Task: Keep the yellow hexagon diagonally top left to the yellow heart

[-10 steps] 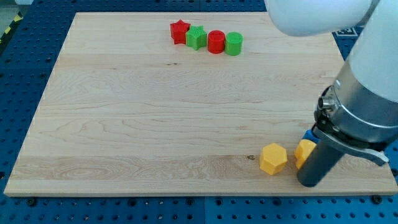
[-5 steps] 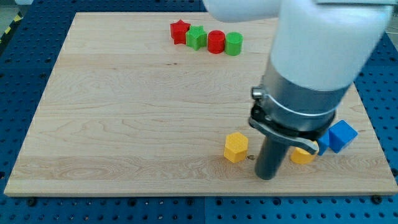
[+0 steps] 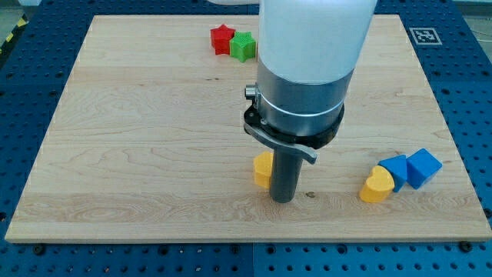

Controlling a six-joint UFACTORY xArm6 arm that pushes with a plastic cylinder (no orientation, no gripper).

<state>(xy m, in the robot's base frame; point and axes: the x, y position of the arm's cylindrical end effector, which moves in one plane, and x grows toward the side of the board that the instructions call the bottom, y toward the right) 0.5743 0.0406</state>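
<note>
Yellow hexagon (image 3: 263,169) touches my tip (image 3: 284,200) on tip's left, yellow heart (image 3: 375,187) well right; no fingers, nothing held.

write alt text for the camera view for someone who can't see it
My tip rests on a wooden board, touching the right side of a partly hidden yellow hexagon. A yellow heart and two blue blocks sit to the right, and a red star and green block lie at the view's top.

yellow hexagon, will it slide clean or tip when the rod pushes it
The yellow hexagon looks low and flat-based, so it probably slides rather than tips. My tip sits at its right; an off-centre push may turn it. The smooth wooden board likely offers little grip.
</note>
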